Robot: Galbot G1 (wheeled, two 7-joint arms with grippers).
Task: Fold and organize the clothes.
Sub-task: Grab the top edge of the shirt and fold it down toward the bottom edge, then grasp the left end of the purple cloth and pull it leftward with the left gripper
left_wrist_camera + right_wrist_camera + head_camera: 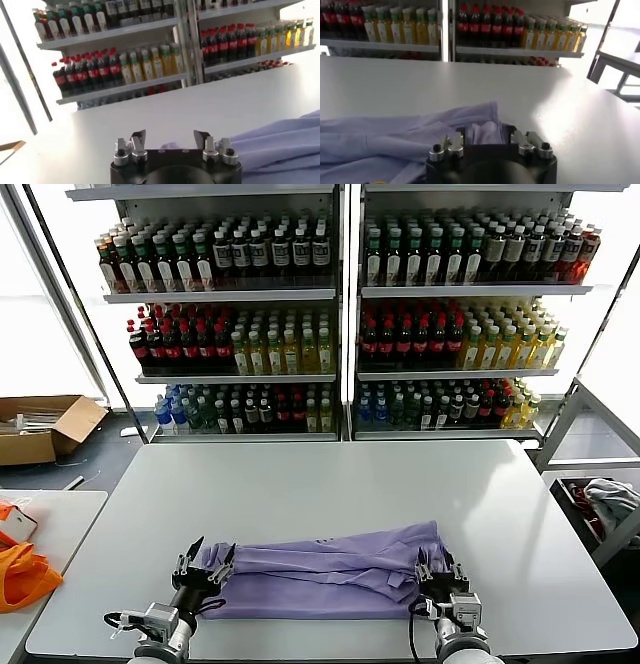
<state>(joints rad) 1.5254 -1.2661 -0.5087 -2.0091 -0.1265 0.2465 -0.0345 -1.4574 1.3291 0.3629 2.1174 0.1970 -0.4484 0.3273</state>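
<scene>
A: What is the shirt (320, 579) like?

B: One lavender T-shirt, soft cotton, folded into a long flat band with ridged creases running along it. It lies on the white table (330, 484), close to the edge nearest the robot. No print or neck label can be read from here.

A: And the two grippers?

B: The left gripper (206, 564) sits at the shirt's left end, its dark pointed fingers (138, 140) spread apart, with a little fabric showing between them; they clamp nothing. The right gripper (440, 572) is at the shirt's right end, jaws likewise apart over the cloth, nothing pinched. Both are black metal with silver bolt heads.

A: What stands behind the table?

B: Two shelf units (350, 314) beyond the table's far edge, three rows each, packed with plastic bottles (420, 339): dark cola-coloured ones with red caps, yellow and green drinks, some blue. Too many to count; the labels are too small to read.

A: Anything else?

B: One open cardboard box (40, 429) on the floor left of the table, an orange bag (22, 574) on a second table at the left, and a grey-white cloth bundle (610, 499) off to the right.
</scene>
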